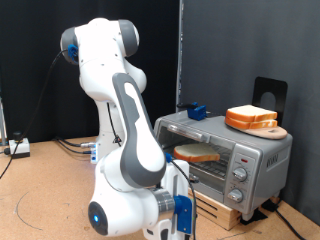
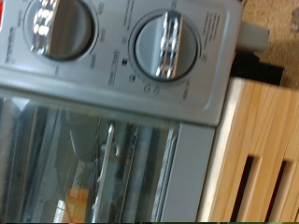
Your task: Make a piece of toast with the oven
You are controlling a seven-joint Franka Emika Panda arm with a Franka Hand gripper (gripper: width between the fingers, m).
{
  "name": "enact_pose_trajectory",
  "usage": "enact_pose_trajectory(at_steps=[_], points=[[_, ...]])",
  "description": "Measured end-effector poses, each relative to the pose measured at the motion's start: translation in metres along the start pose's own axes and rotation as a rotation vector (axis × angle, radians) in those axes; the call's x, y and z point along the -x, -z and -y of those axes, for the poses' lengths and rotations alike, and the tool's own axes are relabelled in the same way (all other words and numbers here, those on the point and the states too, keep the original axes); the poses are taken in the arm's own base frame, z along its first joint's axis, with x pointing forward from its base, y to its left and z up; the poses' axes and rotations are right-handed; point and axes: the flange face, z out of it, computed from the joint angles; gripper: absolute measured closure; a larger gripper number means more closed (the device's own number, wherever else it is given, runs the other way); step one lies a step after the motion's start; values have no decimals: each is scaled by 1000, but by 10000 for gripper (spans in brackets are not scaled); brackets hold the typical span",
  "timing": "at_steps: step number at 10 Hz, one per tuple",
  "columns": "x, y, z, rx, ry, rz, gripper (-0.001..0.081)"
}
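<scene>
Nearest to the exterior camera, the gripper [image 1: 178,222] is seen low at the picture's bottom, its blue-trimmed hand hanging just in front of the oven [image 1: 225,150]. Whether its fingers are spread or pressed together cannot be told, since the fingertips are cut off by the frame edge and are not shown in the wrist view. Nothing is seen between them.

From the wrist view, the hand is judged to be close to the control panel: two silver knobs [image 2: 165,44] fill the frame, with the glass door [image 2: 84,163] and a wooden crate [image 2: 257,149] beside the oven body. The knobs look small, ribbed and stiff; a firm pinch across the raised central bar would probably be needed, as the smooth metal finish may slip.

Further back, the piece of toast [image 1: 197,153] is seen lying flat on the rack inside the oven, behind the glass. It is judged to be light, soft and easily crushed or crumbled, best taken by its firmer crust edge rather than its pale face.

Farthest off, a stack of other slices [image 1: 252,118] rests on a wooden board [image 1: 276,133] atop the oven.
</scene>
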Motion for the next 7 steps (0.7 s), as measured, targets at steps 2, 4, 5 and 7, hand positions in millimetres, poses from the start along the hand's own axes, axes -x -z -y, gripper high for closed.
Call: enact_pose_trajectory(at_steps=[2, 4, 5, 7], points=[[-15, -7, 8, 7, 14, 9, -4], [-25, -17, 19, 13, -29, 29, -4], [-27, -22, 24, 19, -48, 38, -4], [-27, -29, 28, 31, -51, 57, -4]])
